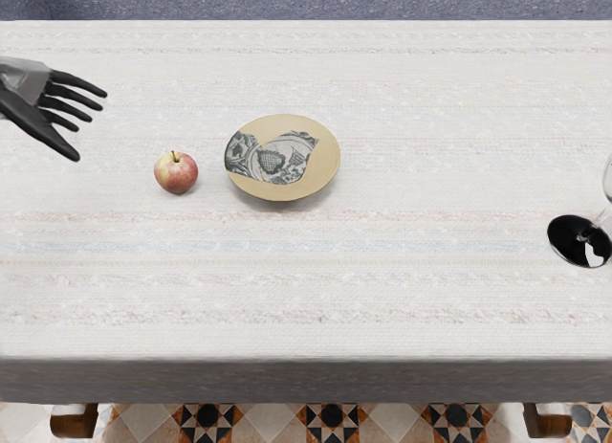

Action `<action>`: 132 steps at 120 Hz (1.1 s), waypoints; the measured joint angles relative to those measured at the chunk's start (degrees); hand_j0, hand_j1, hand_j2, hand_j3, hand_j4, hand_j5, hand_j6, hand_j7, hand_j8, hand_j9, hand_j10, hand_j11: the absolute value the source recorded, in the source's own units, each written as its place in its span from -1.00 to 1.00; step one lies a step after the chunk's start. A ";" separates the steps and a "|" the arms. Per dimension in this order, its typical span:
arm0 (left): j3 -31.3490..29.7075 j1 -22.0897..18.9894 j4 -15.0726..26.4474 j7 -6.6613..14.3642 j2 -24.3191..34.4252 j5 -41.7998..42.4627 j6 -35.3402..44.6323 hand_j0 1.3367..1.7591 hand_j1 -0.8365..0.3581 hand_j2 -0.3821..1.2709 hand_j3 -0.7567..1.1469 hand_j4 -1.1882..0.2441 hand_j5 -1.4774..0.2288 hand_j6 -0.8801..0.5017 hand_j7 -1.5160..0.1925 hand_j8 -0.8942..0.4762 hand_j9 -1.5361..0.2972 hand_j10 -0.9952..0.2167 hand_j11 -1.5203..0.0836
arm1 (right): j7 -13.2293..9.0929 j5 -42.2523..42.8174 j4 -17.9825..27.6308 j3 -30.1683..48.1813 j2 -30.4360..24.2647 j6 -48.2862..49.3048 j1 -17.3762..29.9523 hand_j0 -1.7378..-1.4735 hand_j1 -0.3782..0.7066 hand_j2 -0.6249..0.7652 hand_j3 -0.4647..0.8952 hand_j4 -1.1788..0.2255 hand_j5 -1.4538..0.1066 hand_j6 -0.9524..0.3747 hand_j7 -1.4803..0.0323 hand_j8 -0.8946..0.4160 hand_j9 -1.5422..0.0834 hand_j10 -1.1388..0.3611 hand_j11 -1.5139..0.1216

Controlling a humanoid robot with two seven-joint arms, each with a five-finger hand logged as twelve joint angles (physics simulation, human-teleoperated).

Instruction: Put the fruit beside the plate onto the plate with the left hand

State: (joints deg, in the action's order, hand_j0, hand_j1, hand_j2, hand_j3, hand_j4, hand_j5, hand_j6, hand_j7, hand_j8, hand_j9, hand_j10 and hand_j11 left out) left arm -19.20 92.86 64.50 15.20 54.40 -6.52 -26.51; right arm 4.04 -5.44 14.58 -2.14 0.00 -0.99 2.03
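Note:
A red and yellow apple (pixel 176 172) stands upright on the tablecloth, just left of a tan plate (pixel 320 142) with a dark patterned centre. A small gap separates the two. My left hand (pixel 55 105) comes in from the left edge, up and to the left of the apple. Its black fingers (pixel 78 82) are spread, pointing right, and hold nothing. The right hand is out of sight.
A wine glass (pixel 585 237) with a dark base stands at the right edge of the table, partly cut off by the frame. The table's front edge (pixel 306 362) runs across the bottom, with a tiled floor below it.

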 joint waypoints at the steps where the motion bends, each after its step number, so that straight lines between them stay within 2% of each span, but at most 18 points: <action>1: 0.04 -0.07 -0.02 0.00 0.00 -0.02 -0.01 0.52 0.50 -0.48 -0.20 0.32 0.36 -0.08 0.40 -0.05 0.33 0.24 0.50 | -0.01 0.01 0.01 0.00 0.00 0.01 -0.01 -0.40 -0.87 -0.11 -0.32 0.63 0.81 0.39 0.90 0.32 0.85 0.47 0.80; 12: 0.32 -0.61 -0.14 0.00 -0.51 -0.18 1.25 0.52 0.50 -0.48 -0.20 0.32 0.36 -0.08 0.40 -0.05 0.33 0.24 0.50 | 0.04 0.00 -0.09 -0.02 0.00 0.01 0.06 -0.40 -0.87 -0.11 -0.32 0.63 0.81 0.39 0.90 0.32 0.85 0.47 0.80; 25: 0.33 -1.47 0.56 0.00 -1.99 -1.44 8.49 0.52 0.50 -0.48 -0.20 0.32 0.36 -0.08 0.40 -0.05 0.33 0.24 0.50 | 0.02 -0.04 -0.22 -0.04 0.00 -0.08 0.13 -0.40 -0.87 -0.11 -0.32 0.63 0.81 0.39 0.90 0.32 0.85 0.47 0.80; 30: 0.30 -2.57 1.23 0.00 -3.12 -3.77 12.98 0.52 0.50 -0.48 -0.20 0.32 0.36 -0.08 0.40 -0.05 0.33 0.24 0.50 | 0.01 -0.03 -0.26 -0.05 0.00 -0.11 0.14 -0.40 -0.87 -0.11 -0.32 0.63 0.81 0.39 0.90 0.32 0.84 0.47 0.80; 40: 0.15 -7.56 2.77 0.07 -10.05 -10.07 24.67 0.52 0.50 -0.48 -0.20 0.32 0.36 -0.08 0.40 -0.05 0.33 0.24 0.50 | 0.01 -0.05 -0.29 -0.05 0.00 -0.16 0.16 -0.40 -0.87 -0.11 -0.32 0.63 0.81 0.39 0.90 0.32 0.84 0.47 0.80; 53: -1.09 -7.81 4.40 0.02 -14.05 -15.54 36.45 0.52 0.50 -0.48 -0.20 0.32 0.36 -0.08 0.40 -0.05 0.33 0.24 0.50 | 0.01 -0.04 -0.30 -0.05 0.00 -0.20 0.16 -0.40 -0.87 -0.11 -0.32 0.63 0.81 0.39 0.90 0.32 0.84 0.47 0.80; 69: -7.26 -6.23 5.04 -0.06 -22.48 -20.66 49.24 0.52 0.47 -0.47 -0.20 0.30 0.34 -0.10 0.39 -0.07 0.31 0.22 0.48 | 0.01 -0.05 -0.29 -0.05 0.00 -0.23 0.17 -0.40 -0.87 -0.11 -0.32 0.63 0.81 0.39 0.90 0.32 0.84 0.47 0.80; 84: -14.64 -5.32 5.15 0.09 -28.81 -21.88 53.33 0.52 0.41 -0.47 -0.20 0.26 0.30 -0.14 0.34 -0.11 0.27 0.17 0.43 | 0.01 -0.03 -0.28 -0.05 0.00 -0.24 0.17 -0.40 -0.87 -0.11 -0.32 0.63 0.81 0.39 0.90 0.32 0.84 0.47 0.80; 100: -19.09 -5.85 5.15 0.28 -31.66 -22.01 56.19 0.52 0.37 -0.46 -0.20 0.23 0.27 -0.17 0.31 -0.14 0.24 0.14 0.40 | 0.01 -0.05 -0.28 -0.05 0.00 -0.23 0.17 -0.40 -0.87 -0.11 -0.32 0.63 0.81 0.39 0.90 0.32 0.85 0.48 0.80; 132: -22.20 -8.31 2.38 0.35 -35.93 -22.15 59.74 0.52 0.27 -0.45 -0.20 0.16 0.19 -0.24 0.23 -0.21 0.17 0.06 0.32 | 0.01 -0.05 -0.29 -0.05 0.00 -0.24 0.17 -0.40 -0.87 -0.11 -0.32 0.63 0.81 0.39 0.90 0.32 0.85 0.47 0.80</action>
State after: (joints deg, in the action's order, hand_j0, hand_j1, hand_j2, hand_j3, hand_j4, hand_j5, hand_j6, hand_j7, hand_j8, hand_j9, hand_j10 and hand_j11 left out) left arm -41.40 84.55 66.88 15.55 18.47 -28.66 33.23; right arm 4.04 -5.49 14.29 -2.20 0.00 -1.23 2.20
